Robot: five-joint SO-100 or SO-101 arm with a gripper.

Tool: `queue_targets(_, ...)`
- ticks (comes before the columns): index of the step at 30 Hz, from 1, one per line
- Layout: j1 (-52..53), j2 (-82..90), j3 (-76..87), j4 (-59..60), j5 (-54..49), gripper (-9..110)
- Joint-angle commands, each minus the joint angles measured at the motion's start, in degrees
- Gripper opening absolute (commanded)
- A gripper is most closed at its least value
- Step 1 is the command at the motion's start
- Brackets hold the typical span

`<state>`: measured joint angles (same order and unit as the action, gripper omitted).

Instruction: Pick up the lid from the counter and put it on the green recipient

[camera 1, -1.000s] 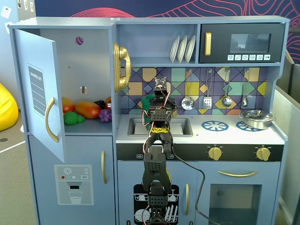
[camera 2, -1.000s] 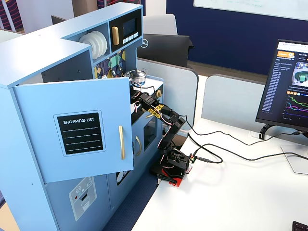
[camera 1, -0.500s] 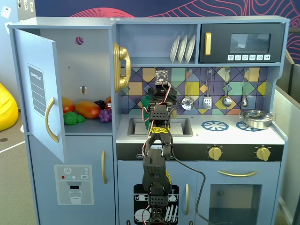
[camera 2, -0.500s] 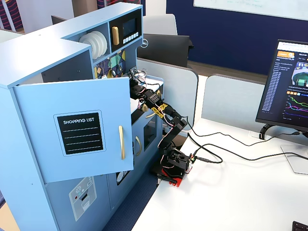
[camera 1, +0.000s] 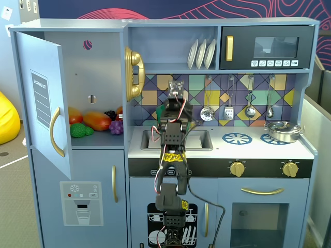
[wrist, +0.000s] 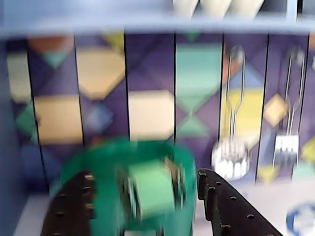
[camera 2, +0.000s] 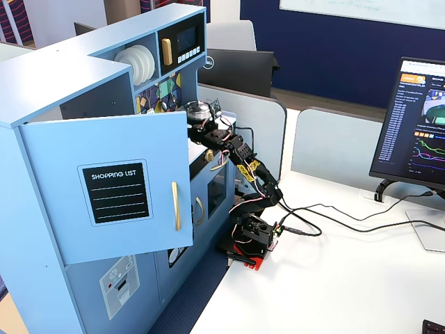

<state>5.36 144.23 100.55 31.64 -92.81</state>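
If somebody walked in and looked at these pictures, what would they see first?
Probably the big blue toy kitchen, with its cupboard door swung open at the left in a fixed view and toy fruit on the shelf inside. Next the black robot arm reaching up in front of the sink. In the blurry wrist view, its hand is open on either side of the green pot, in front of the colourful tiled wall.

Green recipient (wrist: 98,162) dark green; backsplash (wrist: 147,98) multicoloured (geometric).

green recipient (wrist: 133,196) motion-blurred in wrist view, pincer (wrist: 142,206) cropped below
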Motion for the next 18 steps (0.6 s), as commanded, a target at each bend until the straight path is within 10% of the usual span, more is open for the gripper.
queue_targets(1,-0.7,7.6,8.3,1.1,0.9,6)
queue_targets(18,-2.1,31.5,57.1,17.9,0.4,0)
